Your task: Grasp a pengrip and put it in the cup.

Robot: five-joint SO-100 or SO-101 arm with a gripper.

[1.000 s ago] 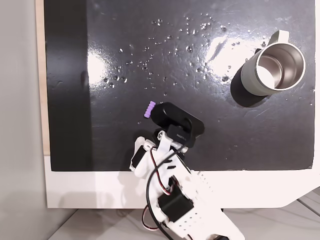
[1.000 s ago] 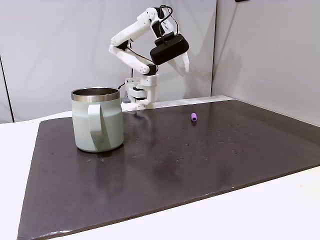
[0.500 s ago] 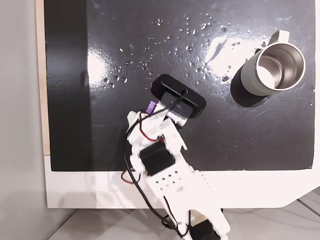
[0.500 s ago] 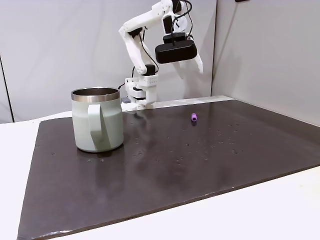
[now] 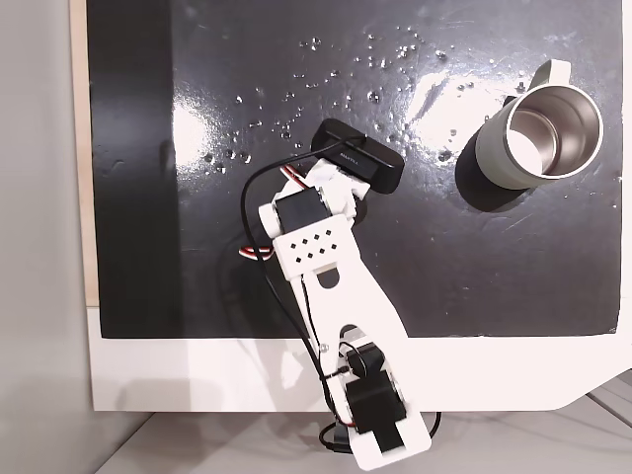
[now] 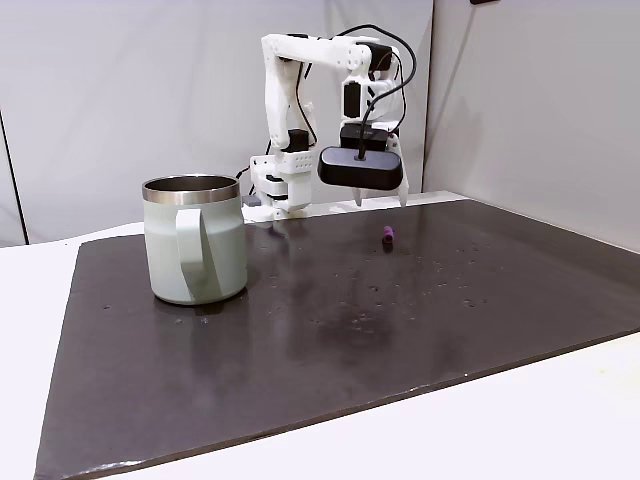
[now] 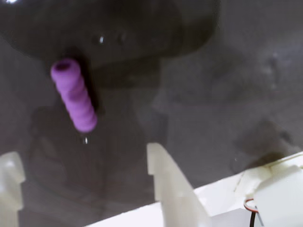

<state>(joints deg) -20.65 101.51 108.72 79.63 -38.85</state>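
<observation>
pengrip: small light-purple ribbed rubber cylinder (image 7: 73,94), lying flat on the dark mat; also seen from the side in a fixed view (image 6: 387,236), well apart from the mug, on the far right part of the mat.
pengrip look: rounded ridges along its length, one end shows a dimpled opening in the wrist view, matte soft surface, slightly blurred.
gripper: white plastic two-finger gripper (image 7: 83,172), fingers spread wide apart, nothing between them; the pengrip lies just beyond the gap, apart from both fingertips (image 7: 158,158). In a fixed view the gripper (image 6: 378,200) hangs just above the mat close behind the pengrip.
camera: black oval webcam body on the wrist (image 6: 360,168), glossy plastic, black cable running up; from above (image 5: 360,163) small white lettering shows on it, too small to read.
arm: white 3D-printed arm (image 5: 321,252) with a perforated plate, black servos, red and black wires, reaching over the mat from the near edge in the top-down fixed view.
cup: pale grey-green mug (image 6: 195,240), shiny steel inside and rim, one side handle facing the camera, upright on the mat; in the top-down fixed view (image 5: 538,138) it stands at the upper right.
mat: dark glossy sheet (image 6: 330,340), speckled with small shiny dots (image 5: 346,69) and glare.
table: white surface (image 6: 520,420) under the mat.
</observation>
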